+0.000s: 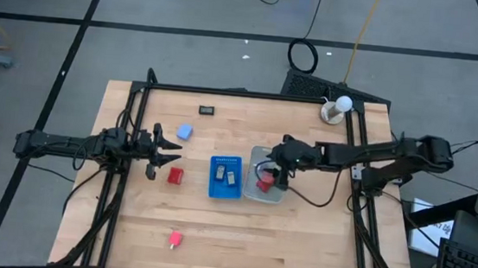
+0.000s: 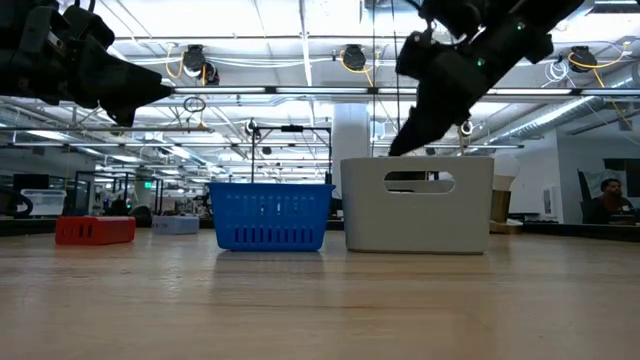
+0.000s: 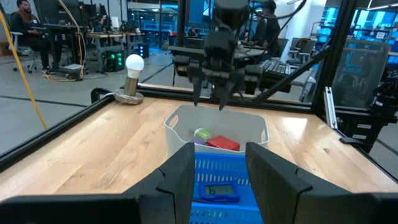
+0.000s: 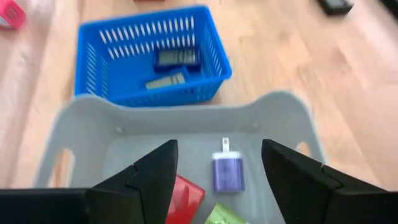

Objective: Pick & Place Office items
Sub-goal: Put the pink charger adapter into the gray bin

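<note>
My right gripper (image 4: 217, 149) hangs open above the grey bin (image 1: 259, 157), touching nothing; in the low view it (image 2: 412, 135) is clear of the bin's rim. In the bin lie a purple block (image 4: 222, 172), a red block (image 4: 188, 196) and a green piece (image 4: 221, 215). The blue basket (image 1: 226, 177) beside it holds two flat rectangles with greyish screens. On the table rest a red block (image 1: 175, 175), a pale blue block (image 1: 184, 133), a black flat piece (image 1: 208, 110) and a small red piece (image 1: 175, 239). My left gripper (image 1: 164, 152) waits open at the left, held level.
A lamp bulb on a round base (image 1: 337, 109) stands at the far right corner. A black frame (image 1: 225, 92) runs along the table's edges. Bare wood lies in front of the basket and bin, toward the near edge.
</note>
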`<action>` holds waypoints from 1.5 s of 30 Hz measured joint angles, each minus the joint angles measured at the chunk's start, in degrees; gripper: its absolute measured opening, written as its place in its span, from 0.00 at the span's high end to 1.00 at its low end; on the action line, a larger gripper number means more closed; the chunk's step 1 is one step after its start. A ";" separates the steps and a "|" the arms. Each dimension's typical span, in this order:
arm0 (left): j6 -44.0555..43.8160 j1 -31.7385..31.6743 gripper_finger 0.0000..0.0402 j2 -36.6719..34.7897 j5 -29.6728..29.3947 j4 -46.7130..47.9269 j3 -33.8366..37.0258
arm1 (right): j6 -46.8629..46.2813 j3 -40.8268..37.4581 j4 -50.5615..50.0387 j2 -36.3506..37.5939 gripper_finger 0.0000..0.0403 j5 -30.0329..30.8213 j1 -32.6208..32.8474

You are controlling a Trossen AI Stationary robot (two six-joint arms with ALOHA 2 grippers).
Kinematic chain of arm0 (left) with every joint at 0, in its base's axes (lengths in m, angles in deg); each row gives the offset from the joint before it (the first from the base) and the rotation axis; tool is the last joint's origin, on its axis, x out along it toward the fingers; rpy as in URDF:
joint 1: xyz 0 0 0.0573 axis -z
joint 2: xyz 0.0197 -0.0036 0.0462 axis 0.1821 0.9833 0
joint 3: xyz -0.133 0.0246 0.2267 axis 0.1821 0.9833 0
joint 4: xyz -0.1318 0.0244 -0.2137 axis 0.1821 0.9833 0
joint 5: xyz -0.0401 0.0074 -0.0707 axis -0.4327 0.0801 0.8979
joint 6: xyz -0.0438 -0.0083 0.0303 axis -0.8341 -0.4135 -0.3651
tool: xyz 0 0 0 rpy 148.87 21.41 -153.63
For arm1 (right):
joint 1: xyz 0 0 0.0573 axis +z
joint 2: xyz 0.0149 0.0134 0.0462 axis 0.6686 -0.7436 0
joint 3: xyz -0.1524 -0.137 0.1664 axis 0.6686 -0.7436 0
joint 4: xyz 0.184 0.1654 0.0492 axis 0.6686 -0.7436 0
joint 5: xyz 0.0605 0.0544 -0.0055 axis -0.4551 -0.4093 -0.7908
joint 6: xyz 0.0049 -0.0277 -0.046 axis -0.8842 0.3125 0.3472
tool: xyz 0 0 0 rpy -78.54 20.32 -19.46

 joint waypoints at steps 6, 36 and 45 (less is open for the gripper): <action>0.00 0.00 0.64 0.00 0.00 -0.02 0.00 | -0.27 -0.03 0.13 4.63 0.46 0.00 0.01; 0.00 0.00 0.64 0.00 0.00 -0.02 0.00 | -1.01 -18.40 6.60 36.83 0.47 -2.01 0.02; 0.00 -0.01 0.64 0.00 0.00 -0.01 0.00 | -4.88 -27.84 16.40 46.68 0.47 -18.30 0.02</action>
